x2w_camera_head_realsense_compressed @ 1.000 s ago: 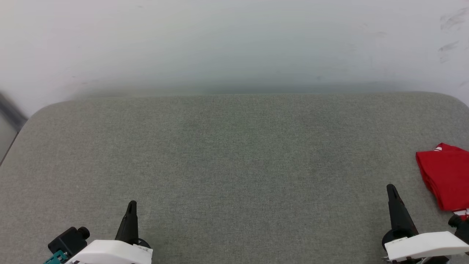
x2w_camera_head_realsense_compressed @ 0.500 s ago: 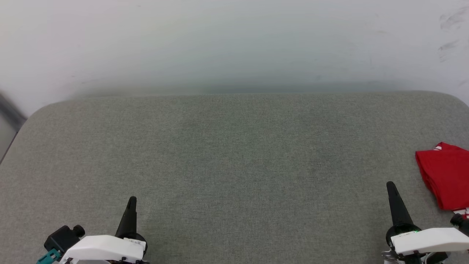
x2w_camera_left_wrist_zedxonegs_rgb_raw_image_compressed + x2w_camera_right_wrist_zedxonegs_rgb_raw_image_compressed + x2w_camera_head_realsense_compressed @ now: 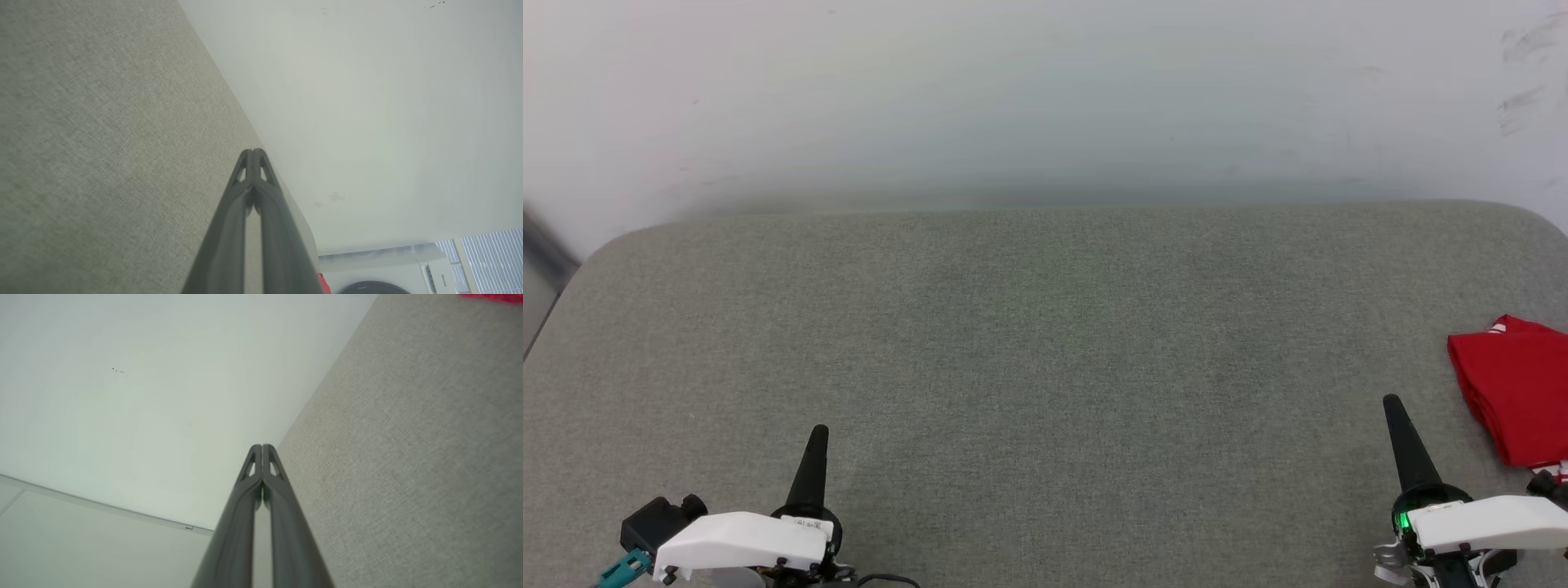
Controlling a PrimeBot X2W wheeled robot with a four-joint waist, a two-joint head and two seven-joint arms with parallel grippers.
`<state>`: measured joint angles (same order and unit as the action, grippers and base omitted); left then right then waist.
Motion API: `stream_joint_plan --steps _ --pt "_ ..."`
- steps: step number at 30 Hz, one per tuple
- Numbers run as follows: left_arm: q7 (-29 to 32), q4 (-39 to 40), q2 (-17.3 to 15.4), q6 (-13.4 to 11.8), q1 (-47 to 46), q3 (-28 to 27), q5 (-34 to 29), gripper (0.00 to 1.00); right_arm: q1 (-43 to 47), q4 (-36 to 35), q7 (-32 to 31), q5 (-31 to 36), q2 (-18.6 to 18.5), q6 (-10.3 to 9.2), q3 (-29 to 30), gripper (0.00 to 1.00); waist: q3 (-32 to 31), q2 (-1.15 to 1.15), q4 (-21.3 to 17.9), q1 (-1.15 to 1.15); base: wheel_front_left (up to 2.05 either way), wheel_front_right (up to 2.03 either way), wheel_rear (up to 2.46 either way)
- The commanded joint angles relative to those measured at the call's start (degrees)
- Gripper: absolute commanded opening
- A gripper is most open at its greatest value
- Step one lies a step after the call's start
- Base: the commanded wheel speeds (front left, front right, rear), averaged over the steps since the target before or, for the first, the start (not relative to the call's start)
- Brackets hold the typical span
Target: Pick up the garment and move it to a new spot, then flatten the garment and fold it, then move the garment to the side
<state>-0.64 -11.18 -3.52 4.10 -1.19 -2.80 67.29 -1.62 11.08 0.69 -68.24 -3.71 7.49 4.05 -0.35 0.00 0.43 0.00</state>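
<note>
1. Black-fingered and white-bodied, the left gripper (image 3: 818, 433) sits over the near edge of the table (image 3: 1045, 327), toward its left end. It points at the table's far edge.
2. In the left wrist view its two fingers are pressed together with the tips touching and nothing between them. They lie over the table's grey woven cover.
3. The right gripper (image 3: 1393, 406) sits over the same near edge, toward the table's right end, and also points at the far edge. A green light (image 3: 1403, 520) glows at its base.
4. In the right wrist view its fingers are likewise closed tip to tip and hold nothing.
5. The garment (image 3: 1515, 392) is red and lies folded into a compact pile on the table's right side. It is a little farther from the near edge than the right gripper's tips and does not touch them.
6. The head view cuts off the garment's right part. Red-and-white striped trim shows at its far corner and at its near end.
7. The table's two far corners are rounded.
8. A pale wall (image 3: 1045, 98) rises directly behind the table's far edge, with a few dark scuffs high on its right part.
9. In the left wrist view, a white washing machine (image 3: 388, 269) with a dark round door stands past the table end where the garment lies. Window blinds (image 3: 490, 257) are beside it.
</note>
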Motion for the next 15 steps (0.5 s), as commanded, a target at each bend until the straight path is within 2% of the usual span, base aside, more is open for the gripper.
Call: stream_joint_plan --steps 1,15 --pt "0.4 0.2 -0.3 0.6 -1.3 -0.4 1.5 0.0 -1.4 -0.2 -0.3 -1.4 -0.3 0.01 0.2 0.0 0.0 0.0 0.0 0.0 0.0 0.0 0.0" --pt "2.3 -0.8 -0.2 1.6 -2.6 -1.1 9.2 0.0 -2.5 0.8 -2.3 -8.9 -0.2 0.0 0.6 0.0 0.2 0.0 -0.1 0.0 0.0 0.0 0.0"
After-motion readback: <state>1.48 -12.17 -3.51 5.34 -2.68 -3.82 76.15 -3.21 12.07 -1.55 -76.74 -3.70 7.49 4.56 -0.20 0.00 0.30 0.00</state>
